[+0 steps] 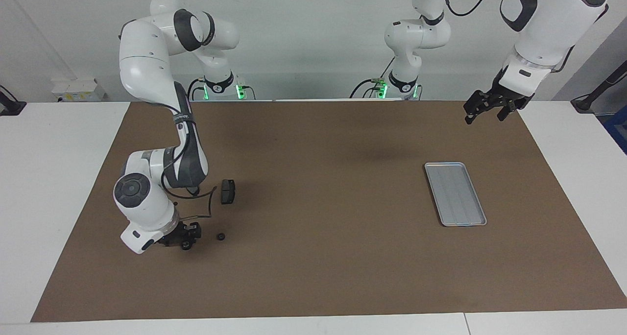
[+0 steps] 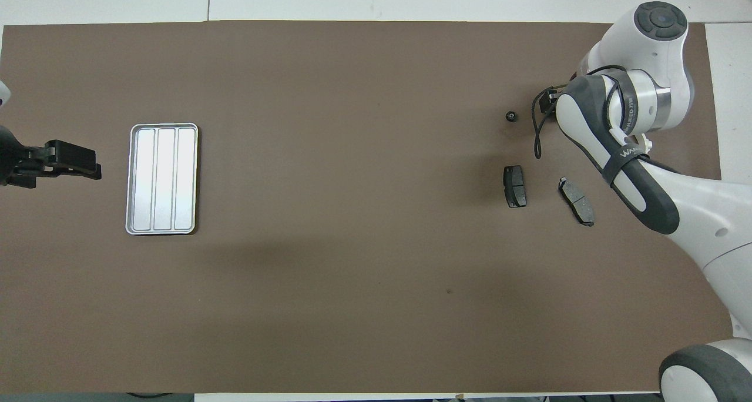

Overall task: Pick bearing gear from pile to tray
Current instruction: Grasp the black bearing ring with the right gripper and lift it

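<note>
Bearing gear [image 1: 186,246], small, black and round, lying on the brown mat [image 1: 318,256] toward the right arm's end of the worktop [image 1: 49,178], well apart from the tray. Right end effector [image 1: 187,238] down low directly over it, reaching steeply from above, likely placed so as to pinch the piece from both sides. Gripped or not: cannot tell from either view.

Just beside, a second small black round piece [image 1: 221,236], apart from the end effector and untouched. Nearer to the robots, two dark grey plates, one [image 1: 227,191] in plain sight, the other [image 2: 576,200] seen only from overhead, next to the right arm's forearm.

Toward the left arm's end, a silver ribbed tray [image 1: 455,194], flat on the mat with nothing in it, probably set there as the drop-off spot. Left end effector [image 1: 485,108] open, raised above the mat's edge beside the tray, waiting clear of the transfer path.
</note>
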Controlling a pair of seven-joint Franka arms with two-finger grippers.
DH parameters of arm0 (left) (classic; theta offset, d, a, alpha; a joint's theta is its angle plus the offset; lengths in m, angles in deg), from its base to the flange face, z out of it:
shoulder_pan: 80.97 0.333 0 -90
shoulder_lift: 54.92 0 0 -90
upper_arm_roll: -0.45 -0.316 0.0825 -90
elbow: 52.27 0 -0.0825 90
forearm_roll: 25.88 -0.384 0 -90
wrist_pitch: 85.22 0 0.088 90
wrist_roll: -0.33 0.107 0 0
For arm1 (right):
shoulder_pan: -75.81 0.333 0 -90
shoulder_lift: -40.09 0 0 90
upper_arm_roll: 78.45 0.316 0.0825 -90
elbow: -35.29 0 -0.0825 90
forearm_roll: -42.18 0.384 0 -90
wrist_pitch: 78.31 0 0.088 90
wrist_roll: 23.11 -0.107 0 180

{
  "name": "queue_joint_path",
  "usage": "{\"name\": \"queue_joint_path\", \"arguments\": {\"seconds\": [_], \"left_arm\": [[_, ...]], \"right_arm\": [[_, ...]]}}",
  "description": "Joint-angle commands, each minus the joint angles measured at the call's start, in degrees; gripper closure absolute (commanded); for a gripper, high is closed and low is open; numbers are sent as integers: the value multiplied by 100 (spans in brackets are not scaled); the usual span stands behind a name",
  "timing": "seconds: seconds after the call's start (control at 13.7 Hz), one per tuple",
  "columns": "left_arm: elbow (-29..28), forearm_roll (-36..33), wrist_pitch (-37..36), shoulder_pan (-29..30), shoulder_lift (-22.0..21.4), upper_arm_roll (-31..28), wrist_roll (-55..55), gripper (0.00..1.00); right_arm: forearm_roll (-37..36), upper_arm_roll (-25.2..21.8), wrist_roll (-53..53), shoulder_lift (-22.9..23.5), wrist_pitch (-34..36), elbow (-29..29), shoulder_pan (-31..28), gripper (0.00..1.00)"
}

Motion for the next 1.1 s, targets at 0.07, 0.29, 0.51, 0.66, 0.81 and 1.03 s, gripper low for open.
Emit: {"name": "queue_joint_path", "arguments": {"seconds": [0.07, 0.29, 0.51, 0.66, 0.81, 1.03], "left_arm": [[-100, 12, 68, 38, -68, 16, 50, 0], [-100, 12, 68, 38, -68, 16, 59, 0], [-100, 12, 68, 38, -68, 16, 50, 0], [-100, 12, 59, 46, -68, 16, 59, 0], [-100, 12, 59, 46, -68, 16, 50, 0], [-100, 12, 68, 46, -68, 16, 59, 0]], "right_arm": [[-143, 62, -116, 136, 21, -170, -15, 28], [-135, 106, -151, 136, 4, -170, -15, 38], [-135, 106, -160, 136, -5, -179, -15, 47], [-135, 106, -160, 153, -23, -179, -15, 57], [-135, 106, -160, 153, -84, -179, -15, 62], [-135, 106, -160, 144, -84, -179, -15, 78]]}}
